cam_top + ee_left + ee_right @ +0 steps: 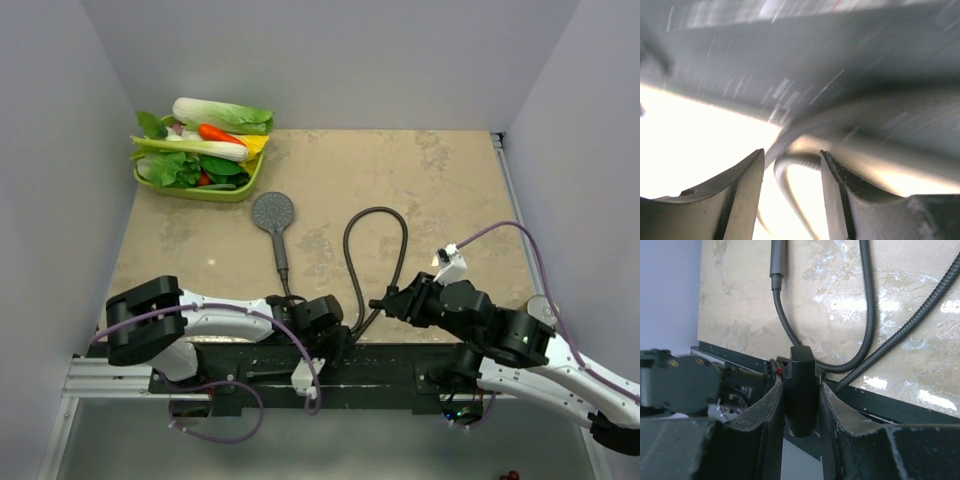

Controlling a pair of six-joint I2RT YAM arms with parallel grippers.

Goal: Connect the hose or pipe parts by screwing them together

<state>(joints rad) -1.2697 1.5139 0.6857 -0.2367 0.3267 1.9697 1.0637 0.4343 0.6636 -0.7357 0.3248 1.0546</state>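
Green tray (216, 193), seemingly holding vegetables (205, 145)

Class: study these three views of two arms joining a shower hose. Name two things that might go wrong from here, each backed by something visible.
1. The left wrist view is motion-blurred while the left gripper, jaws apart, straddles the hose; it may close off-centre and miss or pinch it.
2. The right gripper clamps a dark end piece by the table's near edge; a slip could drop it off.

Right pincer (801, 390) clamps separate dark piece.
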